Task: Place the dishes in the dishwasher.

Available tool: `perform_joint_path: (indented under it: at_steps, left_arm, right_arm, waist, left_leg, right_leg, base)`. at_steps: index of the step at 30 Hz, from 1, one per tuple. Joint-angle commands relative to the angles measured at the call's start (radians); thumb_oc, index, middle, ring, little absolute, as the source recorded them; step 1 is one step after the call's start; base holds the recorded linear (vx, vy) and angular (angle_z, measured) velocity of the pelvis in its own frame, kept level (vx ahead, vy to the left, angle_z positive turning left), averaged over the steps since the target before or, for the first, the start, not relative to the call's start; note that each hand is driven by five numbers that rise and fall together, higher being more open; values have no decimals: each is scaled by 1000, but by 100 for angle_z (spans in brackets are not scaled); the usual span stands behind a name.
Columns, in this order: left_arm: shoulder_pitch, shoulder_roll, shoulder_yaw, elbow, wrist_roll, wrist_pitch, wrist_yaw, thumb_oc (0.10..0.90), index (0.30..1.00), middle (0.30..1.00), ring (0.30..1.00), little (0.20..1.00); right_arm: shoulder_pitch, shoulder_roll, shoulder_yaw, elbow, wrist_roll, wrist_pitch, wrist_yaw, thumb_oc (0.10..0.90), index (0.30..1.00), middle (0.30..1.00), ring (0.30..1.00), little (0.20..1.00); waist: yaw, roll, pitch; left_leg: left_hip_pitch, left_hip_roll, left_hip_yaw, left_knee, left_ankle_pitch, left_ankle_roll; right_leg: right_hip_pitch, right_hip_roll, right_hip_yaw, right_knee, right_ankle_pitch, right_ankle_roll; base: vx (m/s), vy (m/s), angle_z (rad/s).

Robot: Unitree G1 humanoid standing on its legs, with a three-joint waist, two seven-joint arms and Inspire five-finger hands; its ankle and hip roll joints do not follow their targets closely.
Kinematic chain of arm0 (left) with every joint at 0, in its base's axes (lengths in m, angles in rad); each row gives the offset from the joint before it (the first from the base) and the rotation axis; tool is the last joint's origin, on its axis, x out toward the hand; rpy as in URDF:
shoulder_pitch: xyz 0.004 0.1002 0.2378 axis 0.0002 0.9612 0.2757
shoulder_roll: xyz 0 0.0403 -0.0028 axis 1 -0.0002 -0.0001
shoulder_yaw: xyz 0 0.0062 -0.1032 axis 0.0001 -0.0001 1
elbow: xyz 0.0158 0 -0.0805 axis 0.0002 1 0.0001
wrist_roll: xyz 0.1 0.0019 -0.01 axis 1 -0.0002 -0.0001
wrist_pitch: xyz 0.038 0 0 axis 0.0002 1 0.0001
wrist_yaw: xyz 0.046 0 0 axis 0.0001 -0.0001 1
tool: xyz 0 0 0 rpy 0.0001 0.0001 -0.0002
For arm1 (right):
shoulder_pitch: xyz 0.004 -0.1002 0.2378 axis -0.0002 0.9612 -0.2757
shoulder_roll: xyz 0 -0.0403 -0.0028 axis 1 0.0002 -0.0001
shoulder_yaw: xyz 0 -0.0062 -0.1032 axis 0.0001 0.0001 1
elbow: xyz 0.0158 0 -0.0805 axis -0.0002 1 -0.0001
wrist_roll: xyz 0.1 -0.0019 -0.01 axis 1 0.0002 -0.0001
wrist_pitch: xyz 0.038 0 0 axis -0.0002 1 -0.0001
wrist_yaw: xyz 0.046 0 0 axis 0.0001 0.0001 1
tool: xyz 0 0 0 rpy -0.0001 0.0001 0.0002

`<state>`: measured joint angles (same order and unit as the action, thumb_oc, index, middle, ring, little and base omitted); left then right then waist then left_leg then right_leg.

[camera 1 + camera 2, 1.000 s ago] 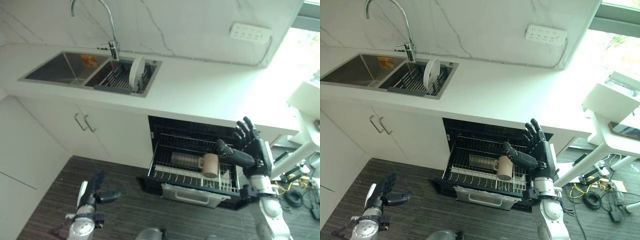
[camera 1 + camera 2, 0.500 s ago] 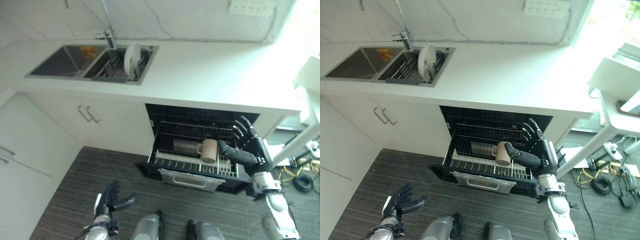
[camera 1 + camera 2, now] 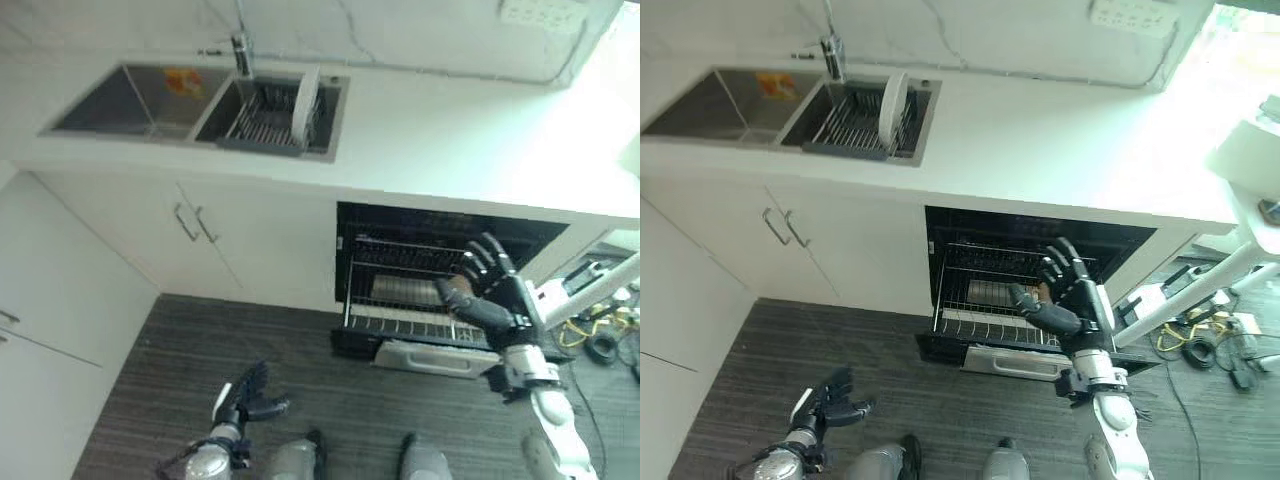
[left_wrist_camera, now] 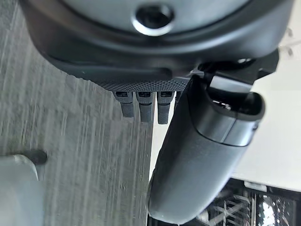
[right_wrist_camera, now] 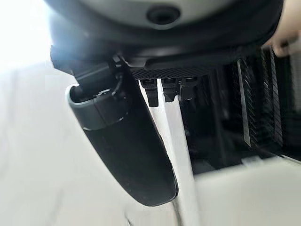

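Moved: rack [image 3: 400, 300] sits further inside the dishwasher [image 3: 1040, 255] than a second ago; camera view has also shifted.
Mug: brown mug [image 3: 1043, 291] on the rack's right side, mostly hidden behind the right hand.
Right hand [image 3: 495, 300]: fingers spread wide, holding nothing, in front of the rack.
Left hand [image 3: 245, 395]: relaxed, empty, low over the floor.
Plate: plate [image 3: 306, 92] upright in the sink [image 3: 130, 100] drainer, at the desk's back left.
Reading: mug looks loaded; plate not yet.

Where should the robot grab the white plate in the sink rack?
Probably by the top rim of the white plate, coming from above. It stands on edge in the dark rack, so only its upper edge sticks out free. Both hands are empty.
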<state>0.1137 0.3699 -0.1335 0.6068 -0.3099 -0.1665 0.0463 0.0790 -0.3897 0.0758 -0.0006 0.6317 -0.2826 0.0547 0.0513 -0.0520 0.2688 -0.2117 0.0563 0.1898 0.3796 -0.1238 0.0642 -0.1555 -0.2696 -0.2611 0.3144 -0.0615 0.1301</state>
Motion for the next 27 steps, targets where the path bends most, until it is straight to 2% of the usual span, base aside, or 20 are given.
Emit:
perform_joint_path:
  at_steps: [1,3,8,11,16,23,24,27]
  left_arm:
    - [-28,19,12,-122,-39,-49,24,800,900,900,900,900]
    - [-15,12,16,-123,-24,-41,10,800,900,900,900,900]
    - [3,-9,4,-81,-5,-23,-2,800,900,900,900,900]
    - [27,-27,4,-50,5,-12,-7,800,900,900,900,900]
    - [36,-50,13,14,26,-32,3,800,900,900,900,900]
    - [38,-49,15,16,42,-35,-8,800,900,900,900,900]
    - [-21,-90,7,113,-66,-47,9,800,900,900,900,900]
    - [-18,-92,8,120,-54,-57,0,800,900,900,900,900]
  right_arm:
    - [-113,-51,-40,-60,72,-143,-4,800,900,900,900,900]
    - [-121,-57,-38,-60,65,-153,-16,800,900,900,900,900]
    - [-129,-65,-41,-53,57,-113,-13,800,900,900,900,900]
    - [-119,-67,-53,-43,59,-103,0,800,900,900,900,900]
    - [-107,-65,-57,-56,42,-71,4,800,900,900,900,900]
    - [-96,-63,-64,-69,38,-72,-9,800,900,900,900,900]
    - [-162,-44,8,-5,22,-44,46,800,900,900,900,900]
    - [-156,-45,1,-12,33,-43,65,800,900,900,900,900]
  waist:
    - [10,9,-24]
    - [20,11,-27]
    - [17,20,-48]
    - [10,23,-58]
    - [1,18,-62]
    - [-2,16,-66]
    - [-36,64,-9]
    - [-38,68,-10]
  left_leg:
    - [94,38,-66,-80,-119,-66]
    - [104,45,-46,-80,-122,-72]
    - [120,53,-5,-80,-121,-82]
    - [136,49,-1,-80,-126,-80]
    - [150,54,6,-80,-129,-83]
    - [159,55,3,-80,-133,-85]
    - [157,-85,-231,-80,-80,-46]
    - [150,-79,-227,-80,-78,-48]
  right_leg:
    - [46,29,-5,-14,-71,43]
    - [51,21,-13,-14,-75,43]
    - [53,8,-18,-14,-83,38]
    - [65,15,-7,-14,-89,34]
    - [75,21,-1,-14,-95,29]
    - [81,24,5,-14,-99,31]
    - [91,202,184,-14,-108,-59]
    - [94,197,174,-14,-116,-65]
  base:
    - [-37,-101,-36]
    - [17,-36,-4]
    - [30,27,-8]
    - [72,8,-27]
    - [32,-11,-11]
    - [14,-23,-1]
    - [0,0,0]
    - [6,1,18]
